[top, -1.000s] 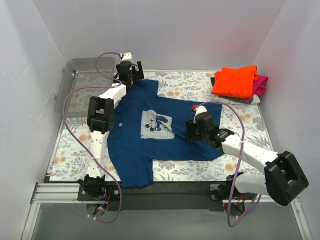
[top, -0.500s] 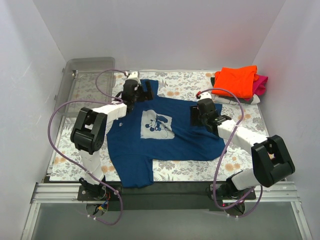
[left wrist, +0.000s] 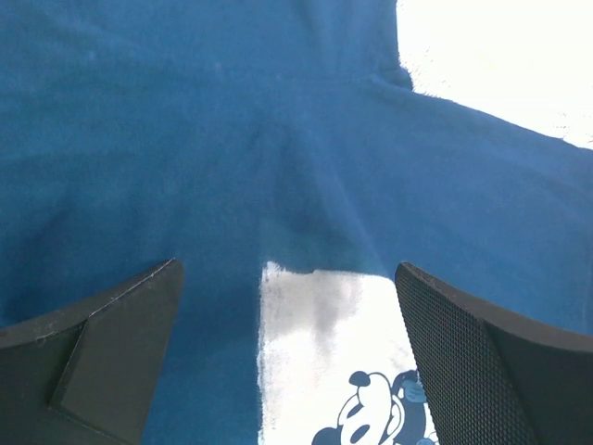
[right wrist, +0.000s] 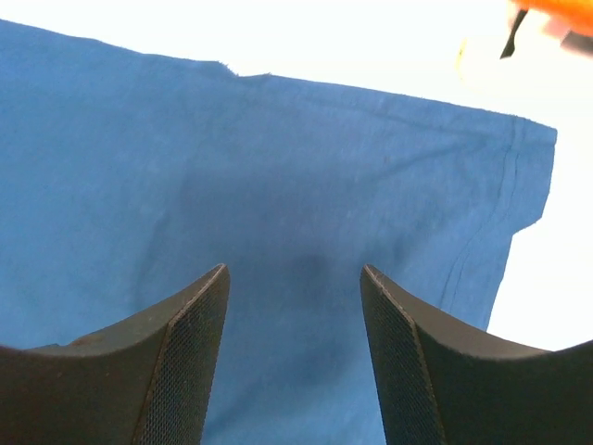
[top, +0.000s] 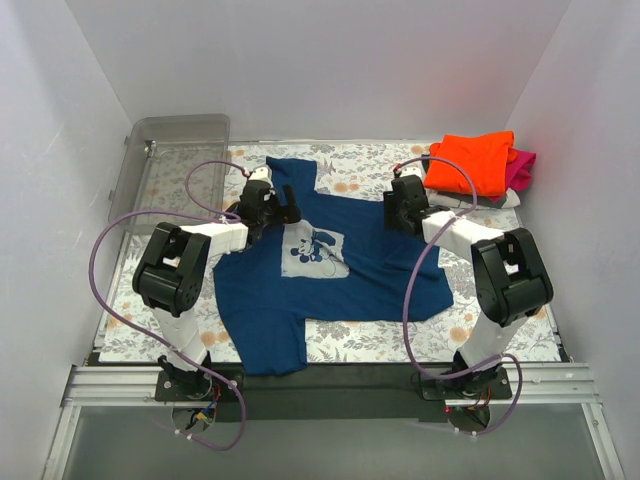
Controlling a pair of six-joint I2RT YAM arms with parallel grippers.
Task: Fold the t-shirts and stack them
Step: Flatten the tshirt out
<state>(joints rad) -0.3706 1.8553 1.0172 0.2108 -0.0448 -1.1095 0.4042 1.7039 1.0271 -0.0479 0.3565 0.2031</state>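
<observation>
Left fingers [left wrist: 468,357] gape wide; right fingers [right wrist: 181,371] stand apart, apparently empty.

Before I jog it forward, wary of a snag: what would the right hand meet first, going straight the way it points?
The navy t-shirt, near its bottom hem; nothing shows between it and the right hand, though depth is unclear.

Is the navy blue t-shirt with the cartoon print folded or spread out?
Spread out. The navy blue t-shirt lies flat on the floral table cover, its pale grey cartoon print fully showing, no fold visible.
</observation>
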